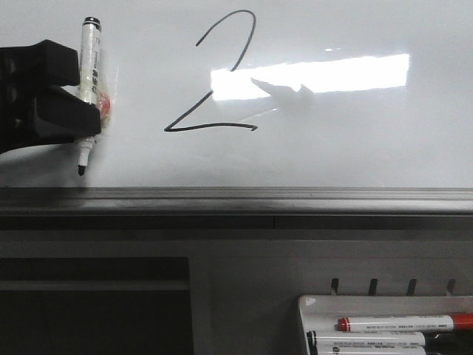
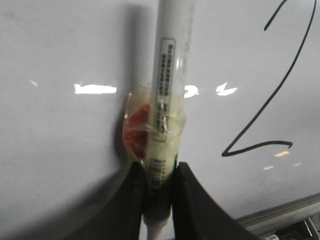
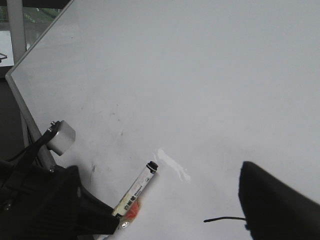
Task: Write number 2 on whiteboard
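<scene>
Number 2 [image 1: 214, 74] looks complete. Left gripper [image 1: 83, 92] is clamped on marker [image 1: 88, 74] — it should back straight off whiteboard [image 1: 355, 148], nib clear. Right gripper: can't tell.

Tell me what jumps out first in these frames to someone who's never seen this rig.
The black number 2 drawn mid-whiteboard, overlapping a bright rectangular light reflection. Next, at the board's left edge, the left hand shut on a white marker held upright, tip down and off to the side of the numeral. Lower right, a white tray holds more markers, one red-capped.
</scene>
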